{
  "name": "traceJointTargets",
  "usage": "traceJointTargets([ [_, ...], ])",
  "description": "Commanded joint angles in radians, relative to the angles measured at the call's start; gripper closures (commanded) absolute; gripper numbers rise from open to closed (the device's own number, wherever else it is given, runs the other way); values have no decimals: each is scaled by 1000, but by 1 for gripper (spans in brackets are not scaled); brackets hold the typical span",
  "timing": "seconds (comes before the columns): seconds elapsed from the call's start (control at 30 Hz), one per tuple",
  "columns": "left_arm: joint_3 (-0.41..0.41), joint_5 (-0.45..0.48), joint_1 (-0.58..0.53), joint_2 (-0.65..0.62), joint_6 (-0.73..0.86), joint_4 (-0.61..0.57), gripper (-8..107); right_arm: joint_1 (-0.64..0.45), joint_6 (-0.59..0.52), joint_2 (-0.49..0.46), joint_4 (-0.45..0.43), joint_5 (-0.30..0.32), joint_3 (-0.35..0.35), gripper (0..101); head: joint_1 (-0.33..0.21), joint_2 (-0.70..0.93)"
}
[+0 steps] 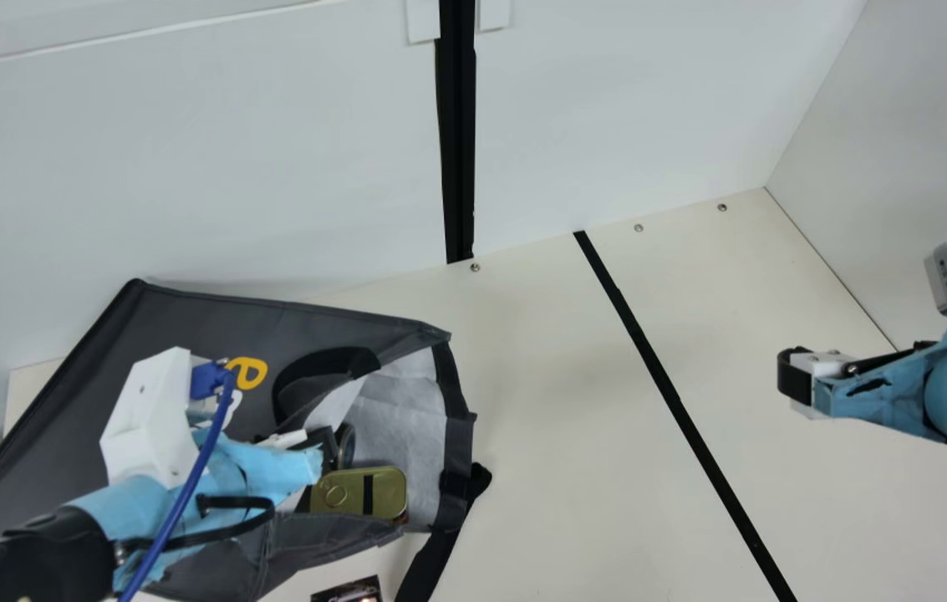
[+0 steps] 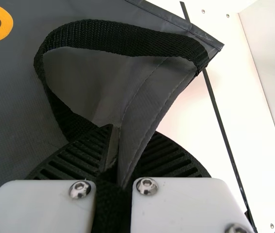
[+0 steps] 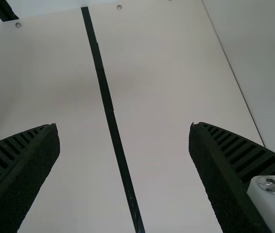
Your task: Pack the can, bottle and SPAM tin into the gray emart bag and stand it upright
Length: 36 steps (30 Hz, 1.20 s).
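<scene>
The gray bag [image 1: 206,322] lies on its side at the left of the table [image 1: 573,468], mouth facing right. The SPAM tin [image 1: 385,493] rests inside the mouth, beside a dark round end [image 1: 345,446], probably the can; the bottle cannot be made out. The left gripper [image 2: 128,138] is closed on bag cloth; the right gripper [image 3: 124,127] is open. Packing appears well advanced; uprighting remains.

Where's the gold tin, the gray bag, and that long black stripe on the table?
Gold tin [image 1: 389,493]: main view, on its lid, beside the dark band.
Gray bag [image 1: 206,322]: main view, on its outer panel, above the yellow letter.
Black stripe [image 1: 672,389]: main view, about halfway along it.
</scene>
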Motion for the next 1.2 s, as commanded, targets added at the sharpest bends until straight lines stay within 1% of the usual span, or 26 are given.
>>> traceJointTargets([
  [0.0,0,0,0,0,0,0,107,-1,-21,8,12,1,5,6,-23,-2],
  [0.23,0,0,0,0,0,0,107,-7,-89,42,52,1,32,6,-23,-2],
  [0.73,0,0,0,0,0,0,107,-29,-246,127,211,1,115,6,-23,-2],
  [1.17,0,0,0,0,0,0,107,-36,-410,207,323,1,195,6,-23,-2],
])
